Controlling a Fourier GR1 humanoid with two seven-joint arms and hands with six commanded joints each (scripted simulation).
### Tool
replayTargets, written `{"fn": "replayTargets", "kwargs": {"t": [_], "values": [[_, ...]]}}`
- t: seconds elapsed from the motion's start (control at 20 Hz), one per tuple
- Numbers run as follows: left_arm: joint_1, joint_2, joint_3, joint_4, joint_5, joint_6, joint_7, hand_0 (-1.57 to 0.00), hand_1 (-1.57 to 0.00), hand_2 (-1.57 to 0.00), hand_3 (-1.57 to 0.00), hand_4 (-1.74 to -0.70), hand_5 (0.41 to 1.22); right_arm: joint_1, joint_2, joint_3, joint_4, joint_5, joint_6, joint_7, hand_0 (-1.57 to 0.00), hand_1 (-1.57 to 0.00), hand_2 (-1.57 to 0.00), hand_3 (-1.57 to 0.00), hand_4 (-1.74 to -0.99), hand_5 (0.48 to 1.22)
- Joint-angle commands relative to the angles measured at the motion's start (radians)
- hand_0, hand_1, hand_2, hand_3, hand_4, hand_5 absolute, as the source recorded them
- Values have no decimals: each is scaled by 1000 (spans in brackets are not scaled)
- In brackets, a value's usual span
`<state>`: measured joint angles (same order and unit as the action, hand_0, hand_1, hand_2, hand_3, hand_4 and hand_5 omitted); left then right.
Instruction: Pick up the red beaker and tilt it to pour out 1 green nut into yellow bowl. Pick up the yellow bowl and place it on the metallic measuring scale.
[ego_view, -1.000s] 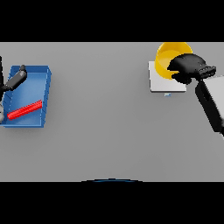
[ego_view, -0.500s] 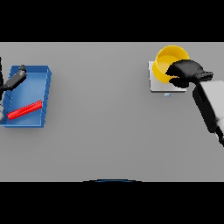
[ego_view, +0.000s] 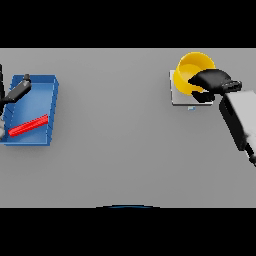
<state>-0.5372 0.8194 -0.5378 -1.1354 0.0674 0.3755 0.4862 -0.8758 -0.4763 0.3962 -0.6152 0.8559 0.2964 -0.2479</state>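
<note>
Head view: the yellow bowl (ego_view: 192, 70) is a round, bright yellow dish with its open mouth facing up, so it has no clear long axis. It is held just above the metallic measuring scale (ego_view: 176, 92), a pale square plate at the far right of the grey bench (ego_view: 125, 150). The right hand (ego_view: 212, 82) lies over the bowl's near right rim, its dark fingers curled around the rim. At the far left, a blue tray (ego_view: 47, 112) holds a red beaker (ego_view: 28, 125) lying flat, its long axis running diagonally, right end farther away. The left hand (ego_view: 19, 90) hangs over the tray's far left corner; whether its fingers are spread or pressed together cannot be told.
</note>
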Motion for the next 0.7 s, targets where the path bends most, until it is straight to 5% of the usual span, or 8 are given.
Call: {"fn": "replayTargets", "kwargs": {"t": [0.0,0.35,0.65], "values": [[-8,-10,0,12,-1,1,-5,1,1,1,1,-720,663,-4,1,2,12,3,-1,-9,-507,-451,-553,-604,-1579,955],[0,-9,3,17,0,4,-30,1,1,1,1,-725,664,-4,3,5,22,2,-28,-73,-105,-94,-124,-328,-1537,822],[-13,-17,-2,30,-8,7,-4,1,1,1,1,-722,665,-24,6,-6,48,-1,5,-16,-27,-24,-32,-169,-1491,752]]}}
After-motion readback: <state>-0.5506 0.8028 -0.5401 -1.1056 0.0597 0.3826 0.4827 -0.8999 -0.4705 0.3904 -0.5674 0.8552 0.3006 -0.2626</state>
